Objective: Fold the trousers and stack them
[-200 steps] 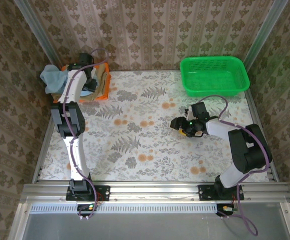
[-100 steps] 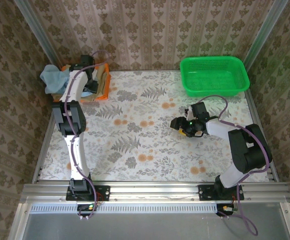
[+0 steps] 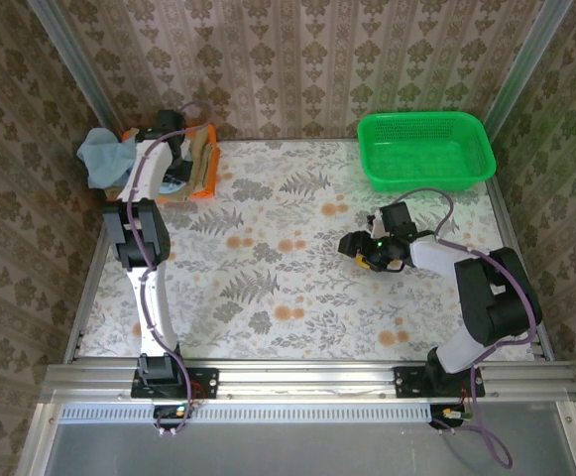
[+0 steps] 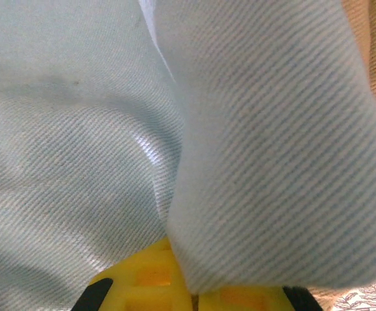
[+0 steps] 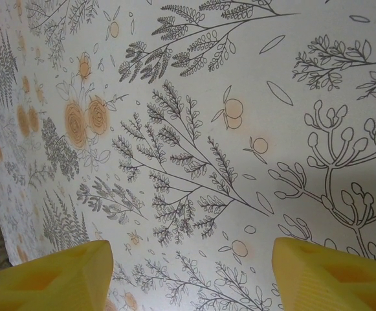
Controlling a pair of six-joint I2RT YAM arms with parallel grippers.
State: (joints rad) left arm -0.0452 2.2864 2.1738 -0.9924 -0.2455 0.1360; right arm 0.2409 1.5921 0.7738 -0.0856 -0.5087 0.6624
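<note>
From my station I see the trousers (image 3: 104, 156) as a crumpled light blue bundle at the far left corner of the worktop (image 3: 268, 288), and part of the bundle seems to lie over the left edge. On the left wrist camera the same blue twill is very close to the lens. One thick fold of it comes down between the two yellow fingers (image 4: 142, 285) of the left gripper (image 4: 191, 293), and the jaws are closed on this fold, so the gripper has the cloth pinched. In the top view the left arm reaches from its base along the left edge to that corner. Its wrist stands over the pile, but the arm covers the fingertips there and I cannot make out exactly where they meet the cloth. Just beside the blue bundle, toward the middle of the far edge, lie the tan khaki trousers (image 3: 200, 157) in an orange basket (image 3: 209, 169), whose rim shows around them. A green basket (image 3: 426, 154) stands at the far right corner, well apart from the clothes. The right gripper (image 3: 357, 250) hangs over the right half of the worktop, nearer to the middle than to the basket. On its own camera the two yellow fingertips (image 5: 52, 278) stand wide apart with nothing between them, and under them is the bare flowered surface.
</note>
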